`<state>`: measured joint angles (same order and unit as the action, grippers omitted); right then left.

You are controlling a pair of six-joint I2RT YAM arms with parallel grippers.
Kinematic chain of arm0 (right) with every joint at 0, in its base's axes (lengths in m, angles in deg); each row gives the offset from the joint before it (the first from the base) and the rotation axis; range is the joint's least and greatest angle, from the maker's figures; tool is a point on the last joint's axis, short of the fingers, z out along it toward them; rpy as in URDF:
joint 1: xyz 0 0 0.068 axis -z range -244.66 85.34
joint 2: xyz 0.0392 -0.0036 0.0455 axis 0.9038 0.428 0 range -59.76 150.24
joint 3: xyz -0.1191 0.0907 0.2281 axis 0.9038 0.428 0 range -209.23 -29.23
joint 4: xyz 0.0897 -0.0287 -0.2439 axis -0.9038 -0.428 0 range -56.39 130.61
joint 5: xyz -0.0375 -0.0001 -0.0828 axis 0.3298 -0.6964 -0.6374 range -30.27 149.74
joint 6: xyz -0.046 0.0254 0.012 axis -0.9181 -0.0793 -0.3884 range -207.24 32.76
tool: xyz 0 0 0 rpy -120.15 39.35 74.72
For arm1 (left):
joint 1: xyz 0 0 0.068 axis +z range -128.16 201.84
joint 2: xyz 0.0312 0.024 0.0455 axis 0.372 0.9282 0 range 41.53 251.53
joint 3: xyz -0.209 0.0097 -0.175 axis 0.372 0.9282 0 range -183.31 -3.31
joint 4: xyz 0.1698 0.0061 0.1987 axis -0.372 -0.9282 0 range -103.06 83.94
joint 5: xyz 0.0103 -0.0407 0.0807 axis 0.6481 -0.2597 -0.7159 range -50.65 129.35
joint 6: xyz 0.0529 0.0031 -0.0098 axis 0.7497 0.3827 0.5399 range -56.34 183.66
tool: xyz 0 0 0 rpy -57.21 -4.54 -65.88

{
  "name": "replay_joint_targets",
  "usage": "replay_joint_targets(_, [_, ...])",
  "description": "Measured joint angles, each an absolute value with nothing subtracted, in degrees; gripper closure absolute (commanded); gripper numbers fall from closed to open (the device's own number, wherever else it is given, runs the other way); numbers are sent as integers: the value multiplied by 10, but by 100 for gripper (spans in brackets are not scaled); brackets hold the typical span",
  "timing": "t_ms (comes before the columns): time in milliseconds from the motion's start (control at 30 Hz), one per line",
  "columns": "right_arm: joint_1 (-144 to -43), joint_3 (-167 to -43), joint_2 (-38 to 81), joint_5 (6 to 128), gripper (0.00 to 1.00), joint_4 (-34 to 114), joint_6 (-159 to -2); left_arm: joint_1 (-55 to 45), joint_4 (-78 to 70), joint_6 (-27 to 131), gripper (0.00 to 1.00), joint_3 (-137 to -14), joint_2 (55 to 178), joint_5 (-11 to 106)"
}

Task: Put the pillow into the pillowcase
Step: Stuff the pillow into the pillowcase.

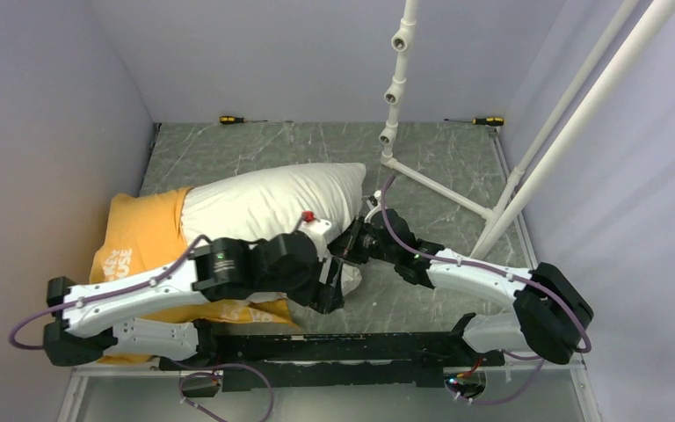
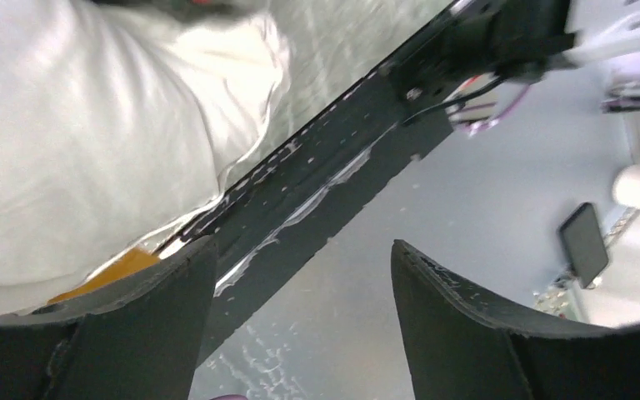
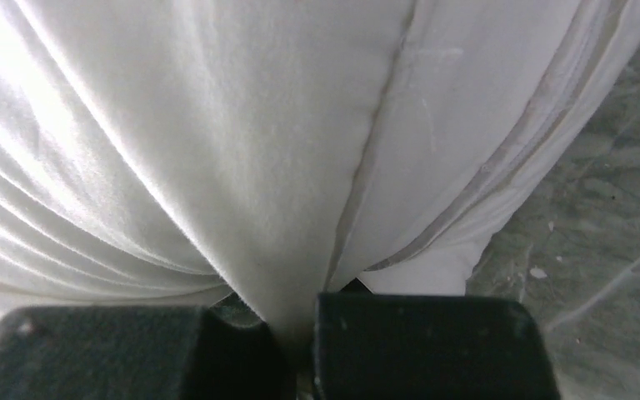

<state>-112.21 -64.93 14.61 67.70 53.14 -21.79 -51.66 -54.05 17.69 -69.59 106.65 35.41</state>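
text | white print [image 1: 121, 262] on pillowcase [image 1: 145, 230] | too small to read

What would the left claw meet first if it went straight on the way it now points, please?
Probably the black base rail: the open left claw points past the pillow at it, though depth is unclear.
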Motion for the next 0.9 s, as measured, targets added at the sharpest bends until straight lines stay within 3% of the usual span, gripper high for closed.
replay_joint_targets(167, [-1123, -649, 128, 683, 100, 501, -228, -517, -595, 172, 16, -789, 1030, 301])
replay_joint_targets(467, [-1123, -649, 135, 702, 100, 501, -230, -487, -858, 82, 23, -1010, 1029, 1])
replay_joint_targets(567, [-1123, -649, 140, 711, 100, 502, -233, -429, -906, 85, 19, -1032, 1029, -53])
replay_joint_targets(700, [-1123, -649, 152, 725, 100, 504, -237, -332, -925, 154, 15, -1045, 1051, -61])
replay_joint_targets(900, [-1123, -649, 165, 744, 100, 514, -238, -126, -850, 303, 18, -1020, 1132, 68])
